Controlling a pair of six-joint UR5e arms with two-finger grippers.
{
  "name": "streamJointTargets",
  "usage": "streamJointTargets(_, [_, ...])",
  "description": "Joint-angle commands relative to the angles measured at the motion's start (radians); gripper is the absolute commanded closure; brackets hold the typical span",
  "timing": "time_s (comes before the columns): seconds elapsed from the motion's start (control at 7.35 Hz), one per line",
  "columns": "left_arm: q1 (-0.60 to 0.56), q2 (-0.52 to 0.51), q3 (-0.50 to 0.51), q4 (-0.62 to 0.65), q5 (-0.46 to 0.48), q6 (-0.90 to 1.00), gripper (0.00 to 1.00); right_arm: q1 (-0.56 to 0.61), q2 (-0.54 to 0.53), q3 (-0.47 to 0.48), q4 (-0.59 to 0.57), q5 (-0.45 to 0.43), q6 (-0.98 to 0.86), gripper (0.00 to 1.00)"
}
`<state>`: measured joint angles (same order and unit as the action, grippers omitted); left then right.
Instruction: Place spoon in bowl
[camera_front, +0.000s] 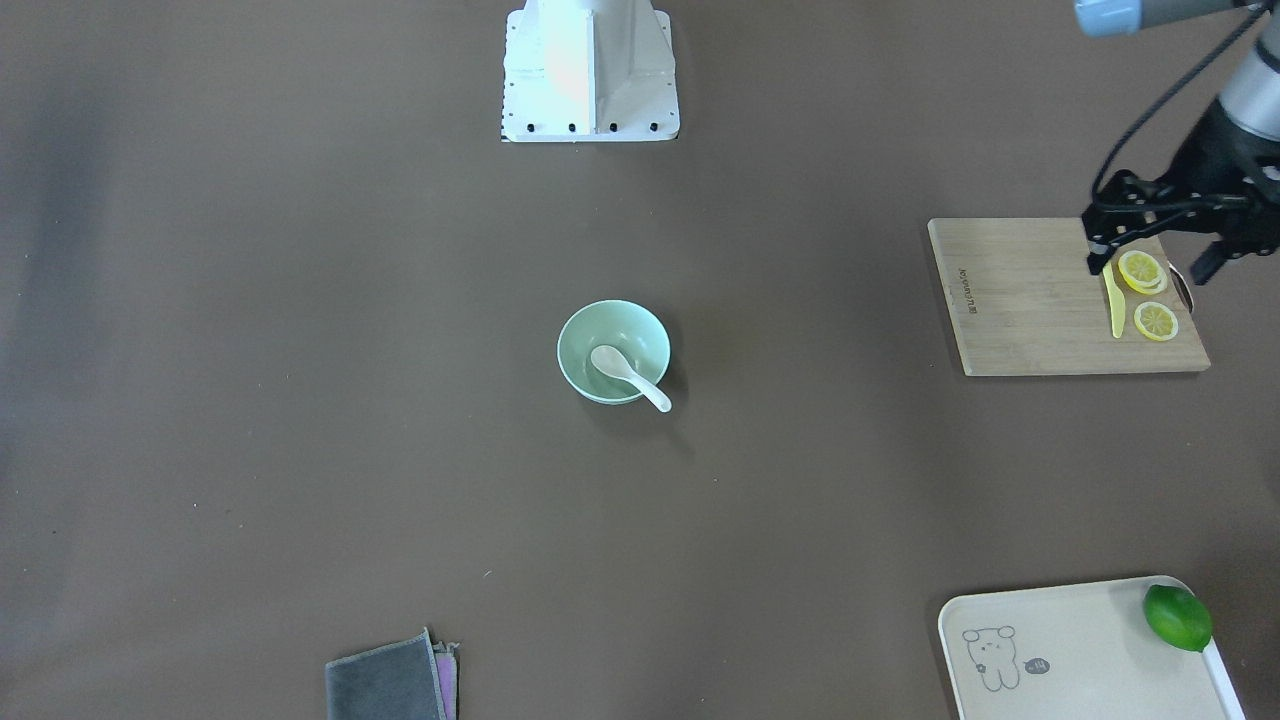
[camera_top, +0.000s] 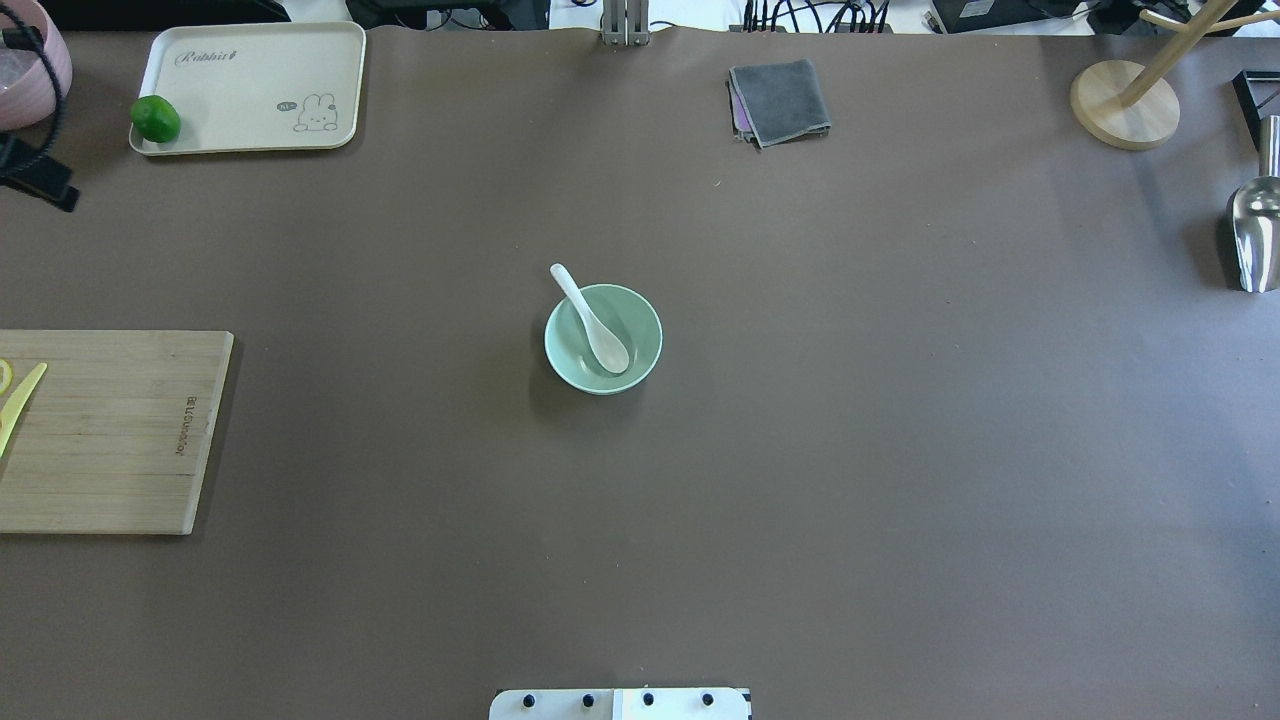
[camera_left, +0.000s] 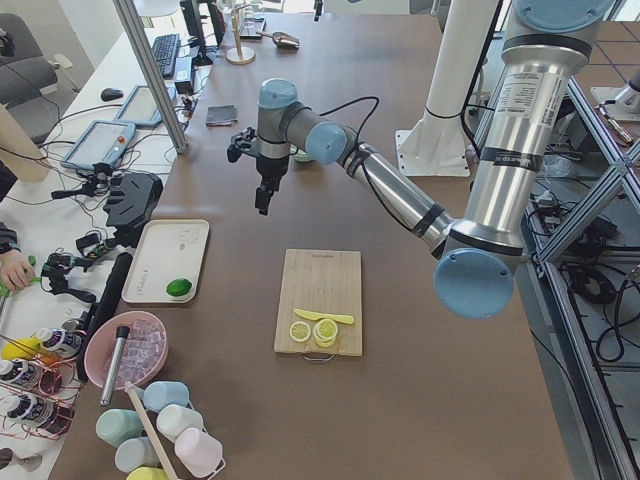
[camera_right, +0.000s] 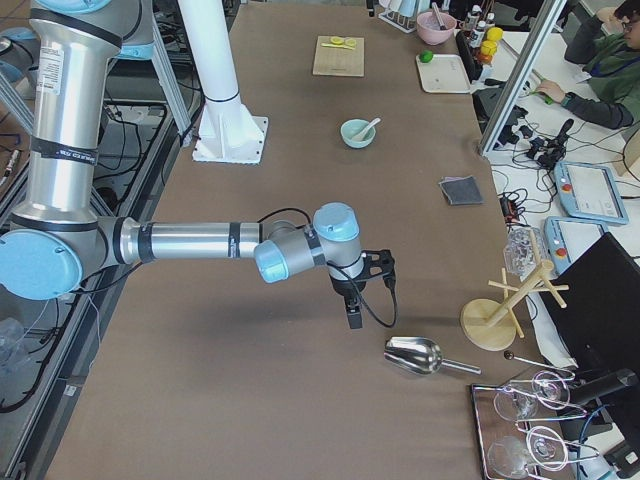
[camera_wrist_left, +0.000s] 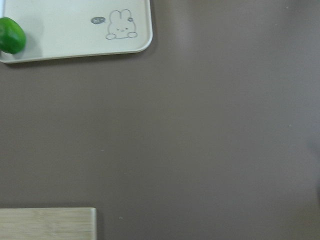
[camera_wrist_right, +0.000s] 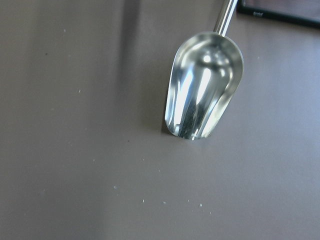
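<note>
1 spoon in bowl, well apart from left end effector

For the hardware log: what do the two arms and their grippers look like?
The left arm and right arm have silver tubes with pale blue joint caps, each bearing a printed label. The left gripper and right gripper are black, each with a black cable looping off the wrist.

Left claw agape, empty, aloft.
</note>
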<state>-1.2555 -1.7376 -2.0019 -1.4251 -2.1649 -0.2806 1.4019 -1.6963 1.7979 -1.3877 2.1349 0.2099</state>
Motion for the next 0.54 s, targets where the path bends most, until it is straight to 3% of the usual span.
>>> streamJointTargets(0.0, [-0.102,0.096,0.092,0.006,-0.024,0.196,0.02,0.099,0.209,0.077,-0.644,0.038,-0.319,0.00])
streamJointTargets(0.14, [-0.110,0.108,0.109,0.006,-0.023,0.196,0.02,0.114,0.172,0.060,-0.651,0.103,-0.380,0.00])
streamJointTargets(0.41, [-0.184,0.194,0.149,-0.075,-0.036,0.262,0.02,0.129,0.072,0.025,-0.526,0.108,-0.374,0.00])
